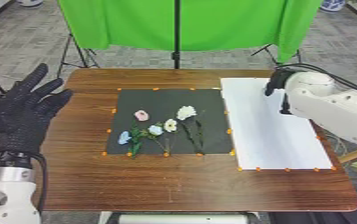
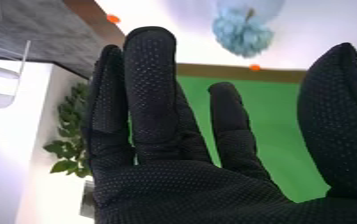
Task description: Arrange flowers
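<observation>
Okay, my right hand [image 2: 183, 187] is released, fingers straight. White flower [image 1: 186, 112] lies on mat [image 1: 157, 97], 1 o'clock of centre; blue flower [image 2: 243, 37] against white sheet [image 1: 272, 142]. Both likely light, petals crushable, stems bendy. Best grip: stem, just under petals.

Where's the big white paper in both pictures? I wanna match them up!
Head view: the white paper is on the table's right side, by the right hand.
Right wrist view: the white paper is past the fingertips, near a fluffy blue flower.
Landmark in both: the green cloth, beyond the table's edge.
</observation>
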You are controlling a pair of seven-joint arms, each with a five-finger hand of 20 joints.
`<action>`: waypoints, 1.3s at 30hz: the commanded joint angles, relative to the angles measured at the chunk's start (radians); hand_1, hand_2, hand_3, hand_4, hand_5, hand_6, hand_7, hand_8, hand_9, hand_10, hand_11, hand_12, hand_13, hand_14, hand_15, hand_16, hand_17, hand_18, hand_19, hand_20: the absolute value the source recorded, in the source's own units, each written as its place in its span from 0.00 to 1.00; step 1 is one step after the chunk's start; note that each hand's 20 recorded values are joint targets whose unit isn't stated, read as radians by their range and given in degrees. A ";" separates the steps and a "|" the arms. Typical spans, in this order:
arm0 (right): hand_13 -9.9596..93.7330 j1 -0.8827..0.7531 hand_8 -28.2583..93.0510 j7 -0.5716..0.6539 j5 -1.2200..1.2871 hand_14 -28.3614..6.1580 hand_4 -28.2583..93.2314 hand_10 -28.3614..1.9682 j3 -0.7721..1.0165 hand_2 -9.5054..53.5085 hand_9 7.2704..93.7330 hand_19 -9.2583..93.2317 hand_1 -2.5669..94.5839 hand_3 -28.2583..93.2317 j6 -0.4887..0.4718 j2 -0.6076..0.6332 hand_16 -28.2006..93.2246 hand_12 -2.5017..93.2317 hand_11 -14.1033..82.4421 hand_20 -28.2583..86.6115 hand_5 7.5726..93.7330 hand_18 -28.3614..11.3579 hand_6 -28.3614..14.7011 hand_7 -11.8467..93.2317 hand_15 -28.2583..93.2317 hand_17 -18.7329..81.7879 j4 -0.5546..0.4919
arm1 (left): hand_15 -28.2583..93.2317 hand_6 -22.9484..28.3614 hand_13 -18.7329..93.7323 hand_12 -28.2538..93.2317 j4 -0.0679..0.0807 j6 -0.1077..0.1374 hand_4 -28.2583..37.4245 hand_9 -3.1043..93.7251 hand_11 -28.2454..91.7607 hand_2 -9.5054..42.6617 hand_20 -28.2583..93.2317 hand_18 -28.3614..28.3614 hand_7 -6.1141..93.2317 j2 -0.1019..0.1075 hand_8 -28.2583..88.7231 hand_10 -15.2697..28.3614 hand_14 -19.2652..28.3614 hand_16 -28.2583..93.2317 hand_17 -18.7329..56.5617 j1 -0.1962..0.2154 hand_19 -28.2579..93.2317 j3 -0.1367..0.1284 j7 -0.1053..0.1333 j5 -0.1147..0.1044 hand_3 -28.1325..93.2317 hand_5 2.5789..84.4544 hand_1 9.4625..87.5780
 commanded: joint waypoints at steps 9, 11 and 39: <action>0.65 0.066 0.12 -0.016 0.014 0.50 0.00 0.40 -0.040 0.11 0.32 0.93 0.25 0.93 -0.062 -0.049 0.30 0.17 0.22 0.36 0.22 0.20 0.71 0.27 0.86 0.44 0.079 | 0.69 0.59 0.38 0.33 0.029 -0.013 0.00 0.33 0.44 0.34 0.33 0.92 0.17 0.023 0.17 0.77 0.98 0.14 0.14 -0.026 0.71 0.051 0.017 -0.011 0.86 0.36 0.14; 0.65 0.070 0.12 -0.024 0.007 0.50 0.00 0.41 -0.053 0.11 0.32 0.93 0.25 0.93 -0.070 -0.052 0.29 0.17 0.22 0.36 0.21 0.20 0.71 0.27 0.86 0.43 0.075 | 0.69 0.59 0.38 0.33 0.029 -0.016 0.00 0.33 0.44 0.34 0.33 0.92 0.18 0.023 0.17 0.77 0.98 0.14 0.14 -0.024 0.71 0.051 0.015 -0.010 0.86 0.36 0.14; 0.83 0.005 0.15 -0.027 -0.123 0.76 0.00 0.75 -0.164 0.00 0.80 0.87 0.51 0.84 0.090 -0.050 0.35 0.24 0.30 0.38 0.63 0.31 0.77 0.38 0.77 0.51 0.007 | 0.69 0.59 0.38 0.33 0.030 -0.014 0.00 0.33 0.44 0.34 0.33 0.92 0.18 0.007 0.17 0.77 0.98 0.14 0.14 -0.023 0.71 0.051 0.015 -0.010 0.86 0.36 0.14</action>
